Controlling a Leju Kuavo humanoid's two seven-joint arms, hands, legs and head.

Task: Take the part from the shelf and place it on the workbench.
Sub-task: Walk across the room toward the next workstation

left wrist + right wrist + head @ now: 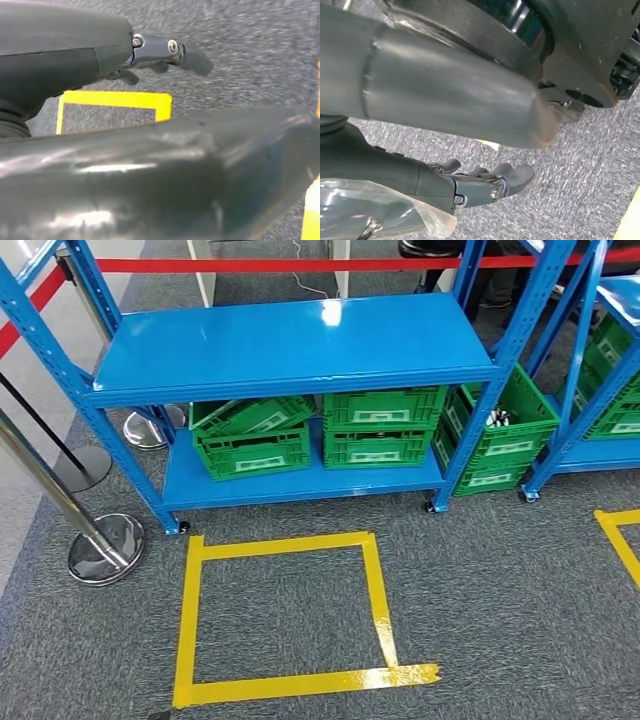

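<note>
Blue shelf [302, 350] fills your upper frame, green crates [381, 425] on its lower level; the part itself cannot be made out. Left robot hand [166, 52] hangs released, right robot hand [490, 182] likewise, fingers extended over grey carpet [490, 610].

the green crates [373, 428] on the lower shelf [302, 485] sit under the upper shelf board, so their insides are hidden. a small black-and-white thing in the right crate [498, 418] is too small to tell. the yellow floor marking [620, 535] is cut at the right edge.
</note>
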